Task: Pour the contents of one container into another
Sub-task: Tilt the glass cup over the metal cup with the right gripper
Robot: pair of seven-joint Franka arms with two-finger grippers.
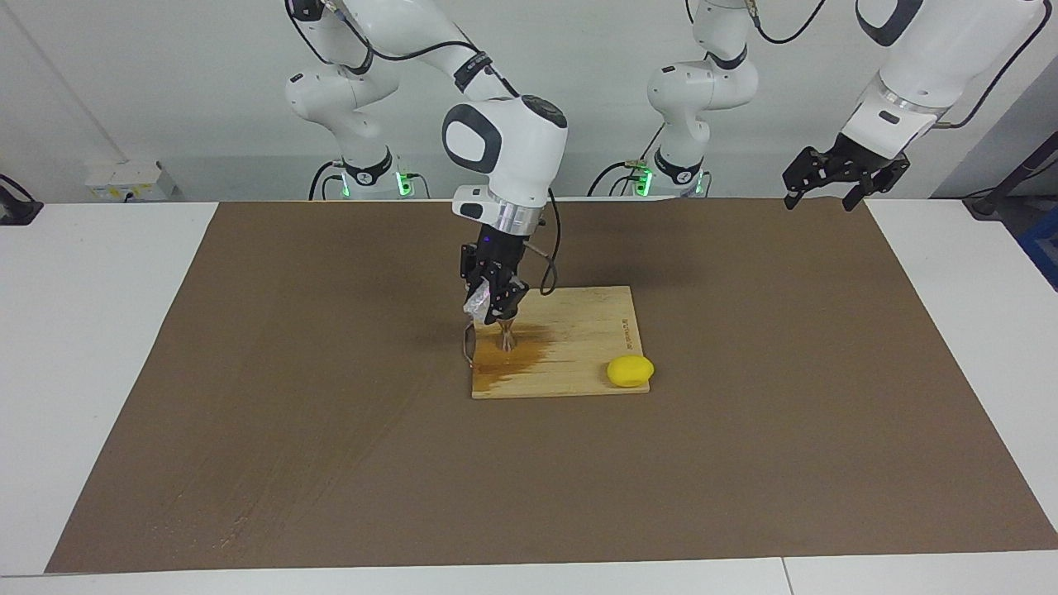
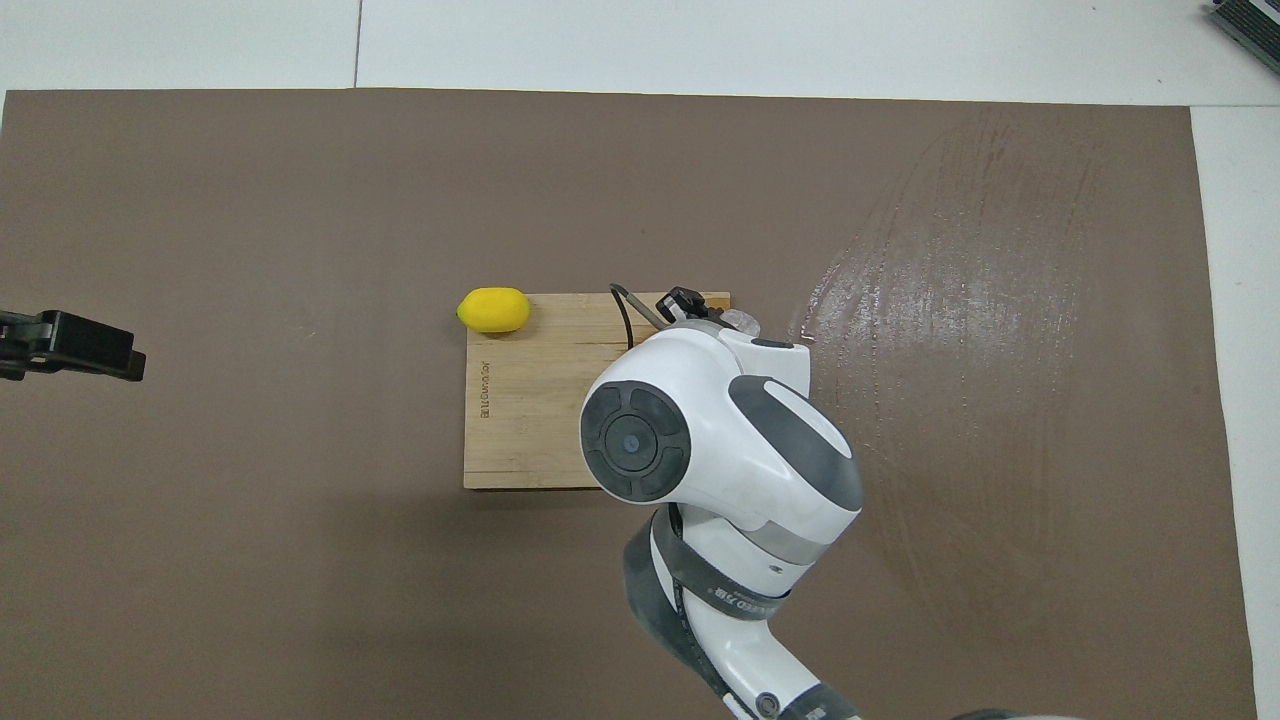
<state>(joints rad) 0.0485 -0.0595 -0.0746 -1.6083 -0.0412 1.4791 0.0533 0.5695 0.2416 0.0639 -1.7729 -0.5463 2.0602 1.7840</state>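
My right gripper (image 1: 494,307) is low over the wooden cutting board (image 1: 588,330), shut on the small clear cup (image 1: 478,304), which it holds tilted. The steel hourglass jigger (image 1: 506,335) stands upright on the board just beneath the gripper. A dark wet stain (image 1: 514,357) spreads on the board around the jigger. In the overhead view the right arm hides the jigger; only the gripper's tip (image 2: 685,301) and a bit of the cup (image 2: 741,321) show. My left gripper (image 1: 828,188) waits open and empty, raised over the left arm's end of the table.
A yellow lemon (image 1: 630,371) lies at the board's corner farthest from the robots, toward the left arm's end; it also shows in the overhead view (image 2: 493,309). A brown mat (image 1: 248,397) covers the table. The left gripper (image 2: 65,345) shows at the overhead view's edge.
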